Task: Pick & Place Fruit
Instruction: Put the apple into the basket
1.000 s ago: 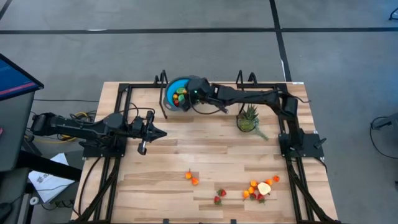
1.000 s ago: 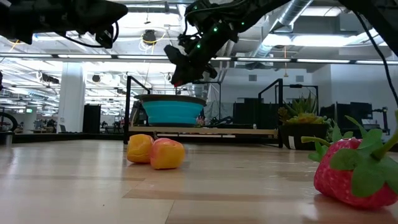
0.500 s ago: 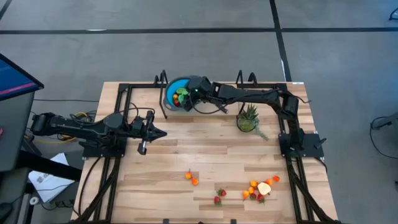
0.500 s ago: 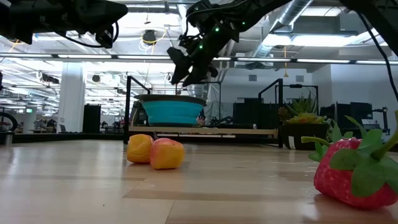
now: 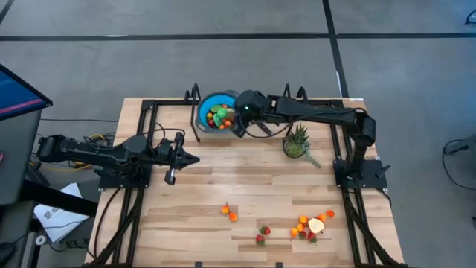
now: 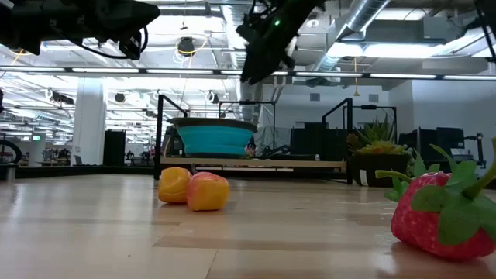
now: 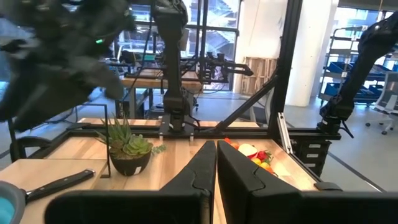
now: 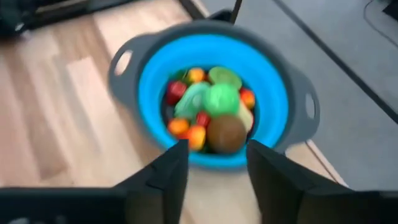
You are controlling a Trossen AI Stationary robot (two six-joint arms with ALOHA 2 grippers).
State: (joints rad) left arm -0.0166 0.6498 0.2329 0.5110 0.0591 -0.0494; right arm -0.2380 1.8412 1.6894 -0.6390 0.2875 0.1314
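Toy fruit lies in two places. Several pieces (image 8: 208,115) fill the blue bowl (image 8: 152,74) at the table's far side. Others lie near the front edge: two orange pieces (image 5: 229,214), two strawberries (image 5: 262,234) and a cluster (image 5: 312,225). In the low view the orange pieces (image 6: 194,190) and a strawberry (image 6: 438,213) show close up. My right gripper (image 8: 217,149) hangs open and empty above the bowl's right rim, pointing slantwise down at it (image 5: 239,121). My left gripper (image 5: 195,158) waits shut at the left, level above the table.
A spiky green plant in a dark pot (image 5: 297,141) stands right of the bowl, under my right arm. One of the bowl's grey handles (image 5: 197,130) points toward the near left side. Black frame rails (image 5: 149,112) run along the table's far, left and right sides.
My right gripper has risen from just over the bowl and drawn back toward the table's right, so more of the bowl and its fruit shows from above. The bowl and the fruit on the table have stayed in place.
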